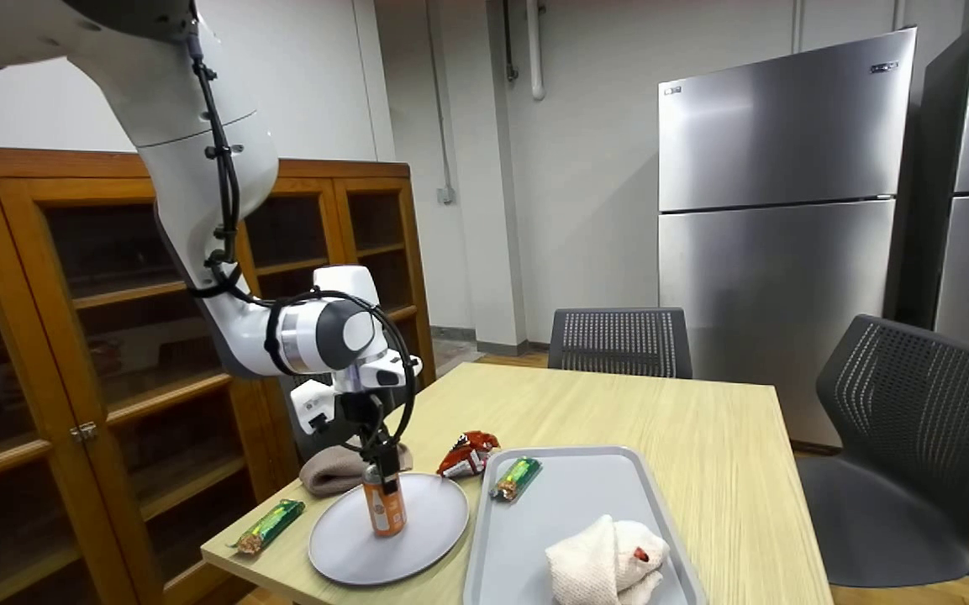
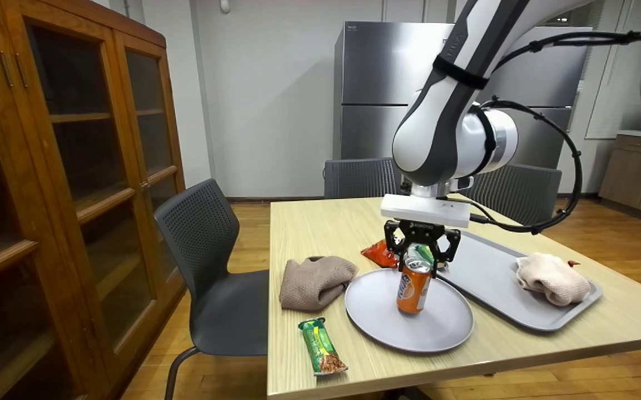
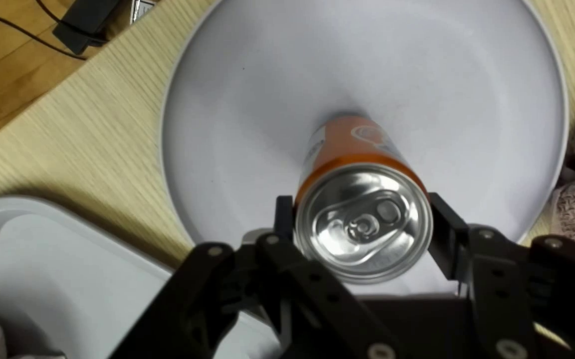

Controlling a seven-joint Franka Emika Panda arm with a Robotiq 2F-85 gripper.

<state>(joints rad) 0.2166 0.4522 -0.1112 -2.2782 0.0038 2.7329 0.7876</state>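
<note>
Claw [image 2: 418, 269]: pinched orange can [image 2: 413, 293] | gray plate [image 2: 373, 311]: lay beneath | green packet [image 2: 321, 346]: sat at plate's eight o'clock in an exterior view

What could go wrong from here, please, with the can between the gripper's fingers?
The gripper holds the orange can only near its top, so the can might slip or swing if moved quickly. Whether its base touches the plate is hard to tell; if it does, a sideways move could drag the plate toward the nearby tray.
</note>
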